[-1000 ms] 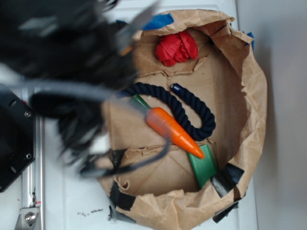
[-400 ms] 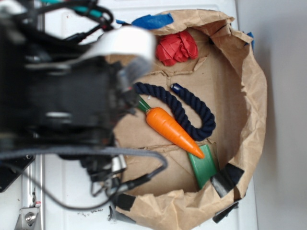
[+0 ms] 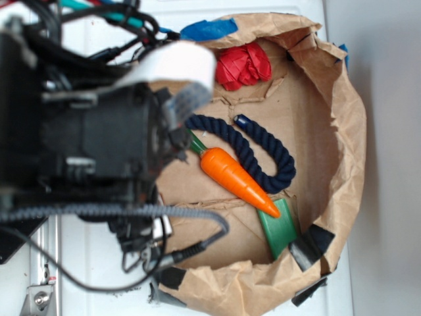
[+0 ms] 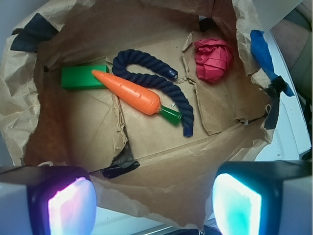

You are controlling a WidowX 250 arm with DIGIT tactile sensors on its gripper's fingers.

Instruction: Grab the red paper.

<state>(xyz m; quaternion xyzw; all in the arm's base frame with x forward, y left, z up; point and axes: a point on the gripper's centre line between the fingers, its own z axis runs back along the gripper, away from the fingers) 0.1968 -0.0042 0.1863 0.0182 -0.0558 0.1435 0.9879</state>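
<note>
The red paper (image 3: 242,66) is a crumpled bright red wad lying at the far end of the brown-paper-lined box. In the wrist view the red paper (image 4: 213,59) shows at the upper right, well away from my gripper (image 4: 154,203). The gripper hangs over the near rim of the paper lining, open, with its two lit pads (image 4: 71,208) wide apart and nothing between them. In the exterior view my arm (image 3: 99,138) is a dark blurred mass over the box's left rim; its fingertips are hidden there.
An orange carrot (image 3: 235,178) with a green top lies mid-box beside a curled navy rope (image 3: 260,155) and a green block (image 3: 279,227). Tall crumpled paper walls (image 3: 348,131) ring the box, patched with blue tape (image 3: 210,28) and black tape (image 4: 120,164).
My arm has swung from a blur at the upper left to hang over the box's left rim, then nearly settled. The red paper, carrot and rope have not moved.
</note>
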